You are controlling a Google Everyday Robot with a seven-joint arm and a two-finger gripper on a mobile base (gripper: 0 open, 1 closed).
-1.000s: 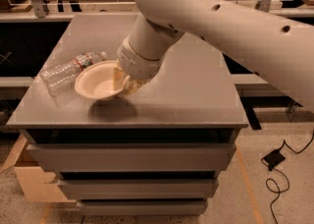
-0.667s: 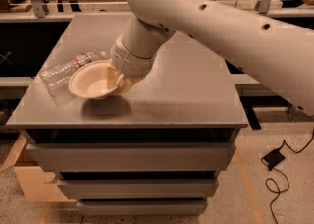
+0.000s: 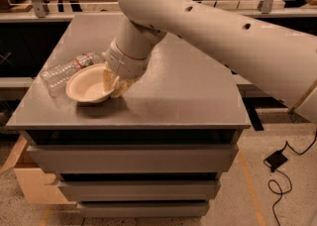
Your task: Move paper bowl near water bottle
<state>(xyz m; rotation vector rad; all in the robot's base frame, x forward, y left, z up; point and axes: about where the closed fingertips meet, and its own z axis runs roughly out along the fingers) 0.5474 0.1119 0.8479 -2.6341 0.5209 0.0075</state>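
The off-white paper bowl (image 3: pixel 88 86) sits at the left of the grey table top (image 3: pixel 188 91), its far rim touching or overlapping the water bottle (image 3: pixel 67 71). The clear ribbed bottle lies on its side, its label end toward the arm. My gripper (image 3: pixel 113 85) is at the bowl's right rim, shut on that rim, with one finger inside the bowl and one outside. The big white arm comes in from the upper right and hides the table behind the gripper.
The table is a grey drawer cabinet; its left edge (image 3: pixel 29 96) is close to the bottle. A cardboard box (image 3: pixel 29 185) stands on the floor at the lower left. A black cable and plug (image 3: pixel 277 163) lie on the floor at the right. Benches run behind.
The gripper has carried the bowl leftward, up against the bottle. The arm has swung further over the table.
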